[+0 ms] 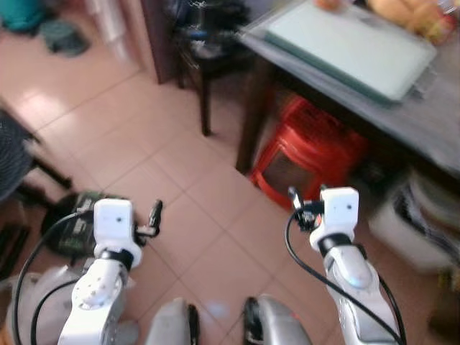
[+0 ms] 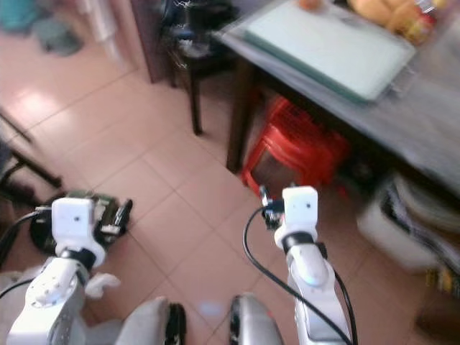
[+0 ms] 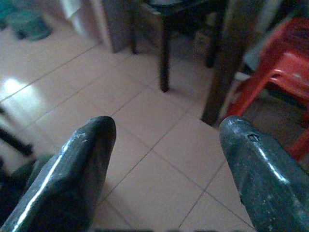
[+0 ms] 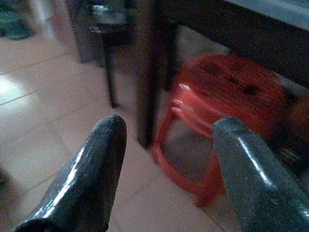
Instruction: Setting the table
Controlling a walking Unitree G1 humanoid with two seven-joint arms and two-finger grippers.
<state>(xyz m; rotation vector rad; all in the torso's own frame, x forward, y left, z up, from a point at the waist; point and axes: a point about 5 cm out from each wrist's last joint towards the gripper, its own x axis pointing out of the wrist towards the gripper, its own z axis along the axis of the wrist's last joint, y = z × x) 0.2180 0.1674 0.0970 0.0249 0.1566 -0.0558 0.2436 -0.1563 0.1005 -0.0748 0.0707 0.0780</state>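
Claws [image 1: 294, 198] low, table [image 1: 431, 122] ahead.

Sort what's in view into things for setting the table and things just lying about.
For the job:
- grey table
- pale green mat lying on the table
- left hand, open, holding nothing
- right hand, open, holding nothing

Just lying about:
- stacked red plastic stools under the table
- dark side table
- yellowish blurred items at the table's far edge
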